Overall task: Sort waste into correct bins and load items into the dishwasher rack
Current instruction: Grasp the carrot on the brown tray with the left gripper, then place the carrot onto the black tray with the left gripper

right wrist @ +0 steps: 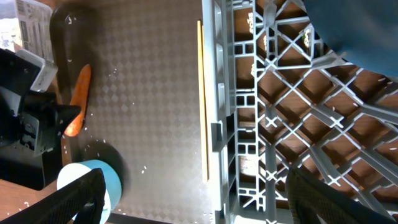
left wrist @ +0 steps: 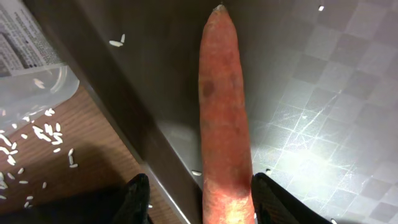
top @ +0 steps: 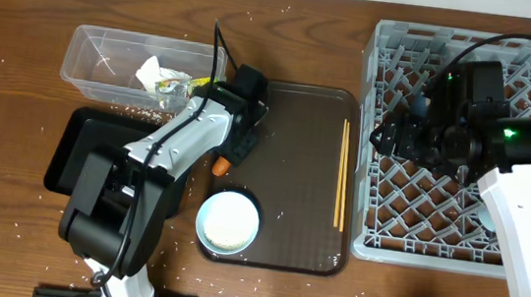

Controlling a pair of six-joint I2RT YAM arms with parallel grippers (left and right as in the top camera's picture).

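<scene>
An orange carrot piece (top: 221,165) (left wrist: 222,99) lies on the brown serving tray (top: 308,123) by its left rim. My left gripper (top: 234,150) (left wrist: 200,194) is open around the carrot's near end. The right finger is against the carrot and the left finger is apart from it. My right gripper (top: 386,138) (right wrist: 196,186) is open and empty above the left edge of the grey rack (top: 385,230) (right wrist: 249,93). The chopsticks (top: 342,171) (right wrist: 200,93) lie along the tray's right side. A bowl (top: 203,223) (right wrist: 93,177) with a white inside stands at the tray's front.
The clear tub (top: 88,51) at the back left holds a white tissue (top: 148,69) and a yellow-green wrapper (top: 175,85). The black tray (top: 73,148) lies in front of it, partly under my left arm. Rice grains (left wrist: 37,130) are scattered over the table.
</scene>
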